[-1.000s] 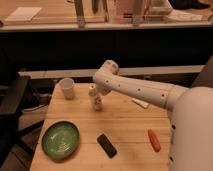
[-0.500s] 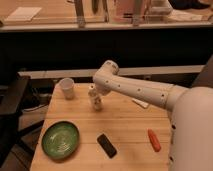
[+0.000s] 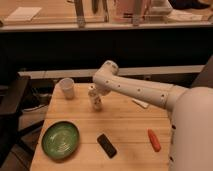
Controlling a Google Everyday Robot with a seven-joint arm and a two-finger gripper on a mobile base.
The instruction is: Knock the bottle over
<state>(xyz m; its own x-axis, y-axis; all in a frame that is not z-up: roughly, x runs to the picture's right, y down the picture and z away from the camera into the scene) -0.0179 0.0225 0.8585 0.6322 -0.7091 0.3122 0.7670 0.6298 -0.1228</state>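
So the small pale whitish thing with the darker band (image 3: pixel 95 100) was the arm's own gripper, pointing down above the back-left of the light wooden tabletop (image 3: pixel 125 125), w/ the white paper cup (image 3: pixel 67 88) a bit off to its left. The white arm (image 3: pixel 135 89) reached in from the right and its end was that gripper, held above the table, so the tool (image 3: pixel 96 91) wasn't touching any bottle. Couldn't tell how the tool was set, open or shut, just that it was pointing down. IMO the way to do this well was a short sideways shove up high near the cap, not low on the body, bc a low push prob just slides it along the wood. Aim it toward open wood in front, away from the cup. Also nearby but well apart: round green plate (image 3: pixel 60 140), a flat black rectangular thing (image 3: pixel 106 145) and a small orange carrot-looking piece (image 3: pixel 154 140), so plenty of room tbh.
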